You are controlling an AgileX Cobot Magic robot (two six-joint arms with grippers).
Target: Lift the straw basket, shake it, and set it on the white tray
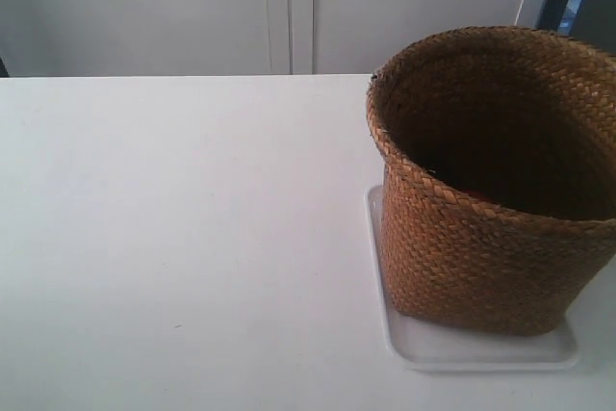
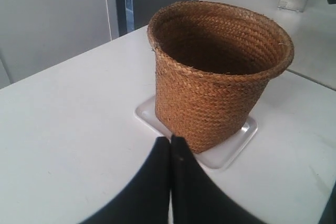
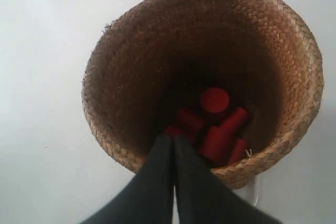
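If judged by the tall brown woven straw basket (image 1: 486,247) standing upright on the shallow white rectangular plastic tray (image 1: 481,351), red cylinders (image 3: 215,124) inside, looks essentially done, with left gripper (image 2: 171,140) and right gripper (image 3: 173,139) both pinched closed on nothing, merely needing withdrawal.

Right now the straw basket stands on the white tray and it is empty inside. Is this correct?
Only partly. The straw basket stands on the white tray, but it is not empty: the right wrist view shows several red cylinders lying at its bottom.
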